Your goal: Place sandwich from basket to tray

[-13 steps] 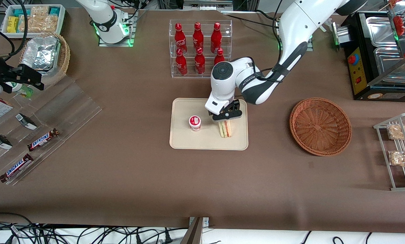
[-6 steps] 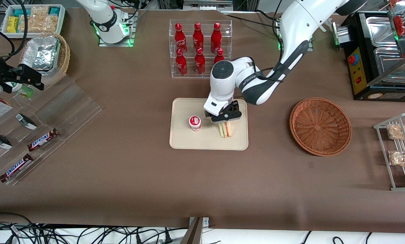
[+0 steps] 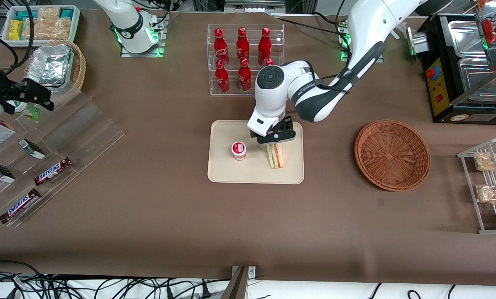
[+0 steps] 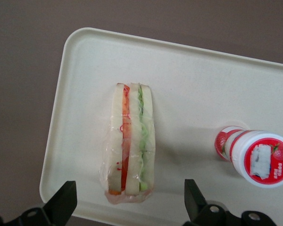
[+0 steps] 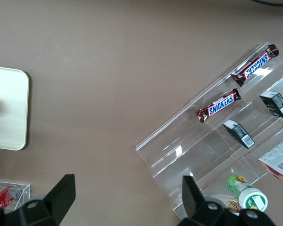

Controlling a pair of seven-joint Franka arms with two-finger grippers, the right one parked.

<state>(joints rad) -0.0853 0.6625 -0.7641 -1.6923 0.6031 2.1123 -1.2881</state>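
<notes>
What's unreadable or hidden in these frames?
- Gripper, front view: open above the sandwich; the arm's wrist hides the fingertips.
- Sandwich, front view: the end farther from the camera sits under the gripper.
- Bottle, left wrist view: seen from above, side label unreadable.
- Tray, left wrist view: two corners cut off by the frame edge.
- Basket: nothing visible inside.

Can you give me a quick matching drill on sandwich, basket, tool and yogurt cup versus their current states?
Things:
1. sandwich
2. basket
3. tool
4. cup

States:
A. open, just above the sandwich
B. holds nothing, toward the working arm's end
C. stands upright on the tray, red lid
D. lies on the tray, wrapped, ungripped

Pairs: 1-D, 2-B, 3-A, 4-C
</notes>
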